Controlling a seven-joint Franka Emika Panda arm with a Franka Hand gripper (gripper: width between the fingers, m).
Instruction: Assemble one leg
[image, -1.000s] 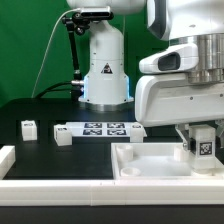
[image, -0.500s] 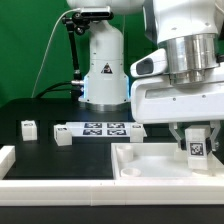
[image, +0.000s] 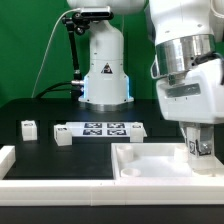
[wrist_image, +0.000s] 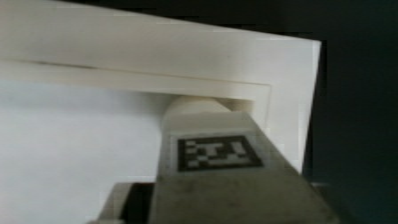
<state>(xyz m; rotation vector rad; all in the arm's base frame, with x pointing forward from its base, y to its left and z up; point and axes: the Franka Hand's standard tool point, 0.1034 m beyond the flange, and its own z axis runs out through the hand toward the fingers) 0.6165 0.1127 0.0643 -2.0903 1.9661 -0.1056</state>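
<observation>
The gripper (image: 200, 145) is clamped on the leg (image: 203, 152), with a finger on each side. The leg hangs upright directly under the wrist, its long axis vertical. Its lower end points into a corner of the white tray-shaped piece (image: 140, 172), at the exterior view's right; I cannot tell whether it touches.

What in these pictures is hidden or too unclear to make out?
- Exterior view: the lower end of the leg sits behind the near wall of the white tray-shaped piece, so whether it is seated is hidden.
- Wrist view: the pincer is mostly cut off by the picture's edge, and the leg's far end is blurred.
- Exterior view: the small white blocks are too small for their markings to be read.
</observation>
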